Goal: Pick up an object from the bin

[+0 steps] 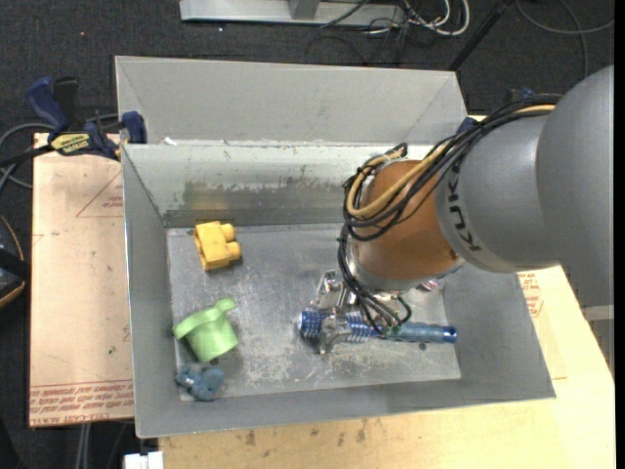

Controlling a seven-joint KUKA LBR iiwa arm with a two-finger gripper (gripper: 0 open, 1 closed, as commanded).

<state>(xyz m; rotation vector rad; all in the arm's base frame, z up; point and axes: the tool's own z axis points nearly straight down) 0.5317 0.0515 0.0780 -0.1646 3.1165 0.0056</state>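
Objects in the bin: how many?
4: yellow block, back left; green cup, front left; blue-grey piece, front-left corner; blue brush at the end effector. Arm may hide more.

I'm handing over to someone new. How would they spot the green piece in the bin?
Look at the left side of the grey bin. Between the yellow block at the back and a small blue-grey piece in the near corner lies the green piece, stubby and cup-like, the only green thing.
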